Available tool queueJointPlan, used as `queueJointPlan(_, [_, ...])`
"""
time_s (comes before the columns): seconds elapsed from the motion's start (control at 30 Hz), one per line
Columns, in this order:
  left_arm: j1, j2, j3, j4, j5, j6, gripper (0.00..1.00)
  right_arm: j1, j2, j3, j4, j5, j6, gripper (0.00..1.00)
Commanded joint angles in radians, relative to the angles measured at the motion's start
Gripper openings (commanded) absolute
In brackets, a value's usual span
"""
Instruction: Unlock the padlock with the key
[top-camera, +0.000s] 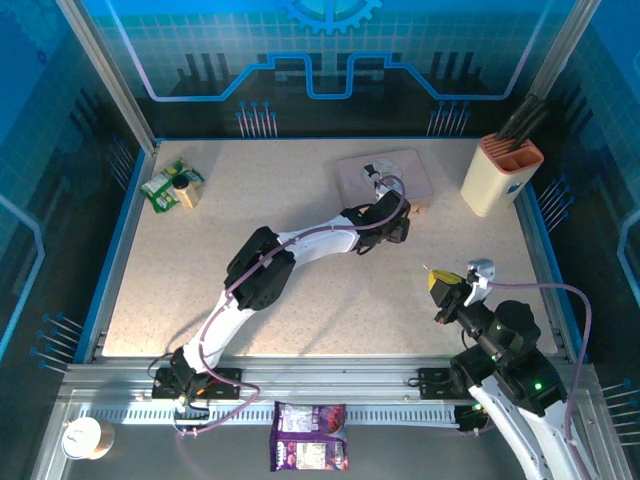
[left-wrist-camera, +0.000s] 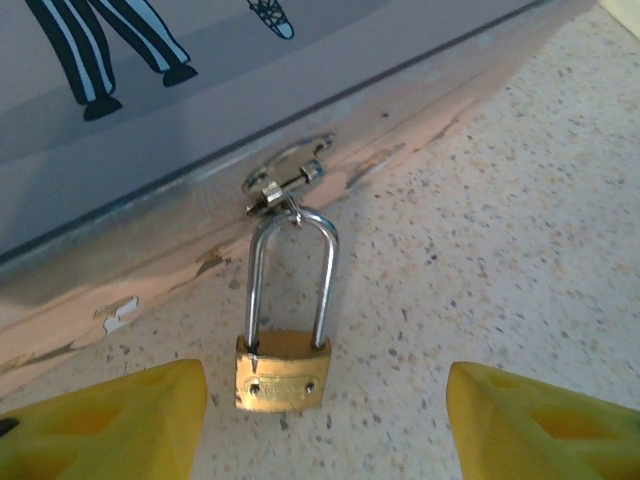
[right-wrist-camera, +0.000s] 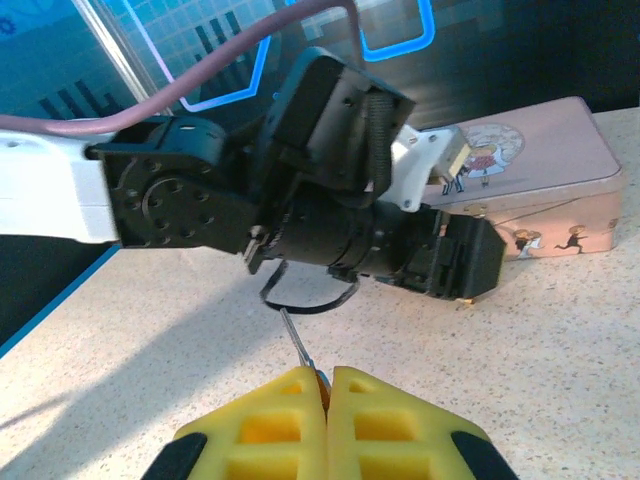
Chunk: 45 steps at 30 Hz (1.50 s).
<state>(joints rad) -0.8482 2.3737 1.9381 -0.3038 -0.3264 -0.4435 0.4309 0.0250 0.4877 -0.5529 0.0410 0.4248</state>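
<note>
The brass padlock (left-wrist-camera: 283, 371) lies flat on the speckled table, its silvery shackle (left-wrist-camera: 292, 270) hooked through the hasp ring (left-wrist-camera: 288, 176) of the pink tin (left-wrist-camera: 150, 110). My left gripper (left-wrist-camera: 322, 430) is open, with a yellow finger on each side of the lock body and neither touching it. In the top view the left gripper (top-camera: 392, 226) sits at the near edge of the pink tin (top-camera: 385, 175). My right gripper (right-wrist-camera: 327, 388) is shut on the key (right-wrist-camera: 299, 345), whose thin grey blade sticks out forward. It hangs right of the left arm, where the right gripper (top-camera: 446, 286) is over the table.
A cream knife block (top-camera: 500, 172) stands at the back right. A green packet with a small bottle (top-camera: 172, 187) lies at the back left. The left arm's black wrist (right-wrist-camera: 330, 200) lies close ahead of the key. A snack bag (top-camera: 310, 448) and a paper cup (top-camera: 82, 437) sit off the table's near edge.
</note>
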Motion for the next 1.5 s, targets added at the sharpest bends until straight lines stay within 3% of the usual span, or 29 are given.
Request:
queueJointPlan(0.0, [0.002, 0.054, 0.083, -0.079, -0.052, -0.003, 0.65, -0.011, -0.018, -0.008, 0.030, -0.027, -0.023, 0.00])
queueJointPlan(0.43, [0.032, 0.161, 0.207, -0.150, -0.037, -0.049, 0.65, -0.011, -0.020, -0.008, 0.033, -0.041, -0.021, 0.00])
queueJointPlan(0.73, [0.043, 0.179, 0.212, -0.171, -0.077, -0.081, 0.54, -0.010, -0.009, -0.008, 0.037, -0.047, -0.016, 0.00])
queueJointPlan(0.93, [0.045, 0.159, 0.190, -0.173, -0.127, -0.071, 0.39, -0.011, -0.006, -0.008, 0.039, -0.054, -0.007, 0.00])
queueJointPlan(1.47, [0.126, -0.071, -0.201, 0.012, -0.156, -0.103, 0.26, -0.011, 0.055, -0.009, 0.076, -0.087, 0.053, 0.00])
